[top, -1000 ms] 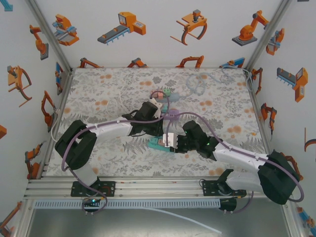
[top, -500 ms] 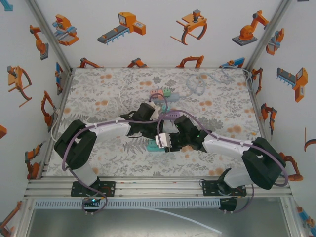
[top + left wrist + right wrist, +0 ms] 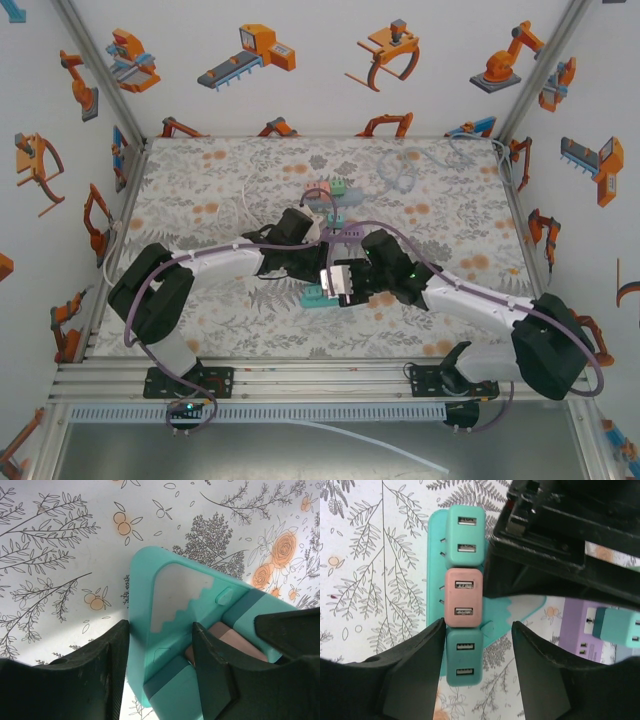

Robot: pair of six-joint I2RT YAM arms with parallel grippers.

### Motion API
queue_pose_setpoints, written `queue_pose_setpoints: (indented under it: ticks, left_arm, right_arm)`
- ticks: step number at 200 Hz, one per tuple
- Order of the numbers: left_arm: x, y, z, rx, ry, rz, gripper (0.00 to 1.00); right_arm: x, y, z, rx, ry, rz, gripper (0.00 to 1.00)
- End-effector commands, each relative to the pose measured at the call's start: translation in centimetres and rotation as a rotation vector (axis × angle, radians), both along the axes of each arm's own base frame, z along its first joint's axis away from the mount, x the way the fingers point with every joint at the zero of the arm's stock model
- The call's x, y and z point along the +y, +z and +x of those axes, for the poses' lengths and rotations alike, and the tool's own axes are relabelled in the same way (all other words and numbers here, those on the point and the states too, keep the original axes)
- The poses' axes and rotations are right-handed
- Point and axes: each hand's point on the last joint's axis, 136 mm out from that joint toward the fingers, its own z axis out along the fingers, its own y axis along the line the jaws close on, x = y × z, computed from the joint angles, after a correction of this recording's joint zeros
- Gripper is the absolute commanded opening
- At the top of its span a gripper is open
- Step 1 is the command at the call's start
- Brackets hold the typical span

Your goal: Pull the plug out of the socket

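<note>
Top external: socket [image 3: 313, 294] lies mid-table [image 3: 200, 200], with my arms meeting over it.
Left gripper [image 3: 160, 626]: closing across one end of the socket, base not yet pinned between my fingers.
Plugs: teal plug [image 3: 465, 536], pink plug [image 3: 463, 597] and dark teal plug [image 3: 464, 662] in a row, all seated.
Right gripper [image 3: 477, 624]: jaws apart, straddling the pink/dark-teal joint, gripping nothing.

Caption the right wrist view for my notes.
Open right gripper straddles dark teal plug below pink plug on teal socket strip.
</note>
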Motion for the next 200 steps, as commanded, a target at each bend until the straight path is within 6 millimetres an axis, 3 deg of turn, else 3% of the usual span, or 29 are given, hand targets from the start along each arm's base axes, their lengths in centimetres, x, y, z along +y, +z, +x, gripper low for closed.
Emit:
queue_pose_setpoints:
  ticks: [1, 38, 62, 115, 165, 200]
  left_arm:
    - [8.4, -8.6, -3.7, 0.135, 0.027, 0.415, 0.46]
    - [8.5, -8.6, -3.6, 0.13, 0.023, 0.422, 0.46]
    - [8.5, -8.7, -3.7, 0.128, 0.02, 0.426, 0.46]
    - [8.4, -10.7, -4.4, 0.183, 0.03, 0.448, 0.45]
    - [9.5, -13.2, -5.5, 0.226, 0.027, 0.523, 0.44]
    - [11.1, -14.9, -6.1, 0.25, 0.025, 0.612, 0.44]
  right_arm:
    - [-1.1, 0.1, 0.5, -0.026, -0.012, -0.042, 0.52]
    - [-1.3, -1.0, 0.0, 0.025, -0.003, -0.084, 0.49]
    - [-1.3, -1.6, -0.1, 0.045, 0.002, -0.093, 0.43]
    - [-0.3, -0.4, 0.7, 0.029, 0.013, -0.077, 0.19]
    - [0.8, 1.0, 0.7, 0.064, 0.049, -0.056, 0.14]
    - [1.0, 3.8, 1.0, 0.042, 0.023, -0.01, 0.13]
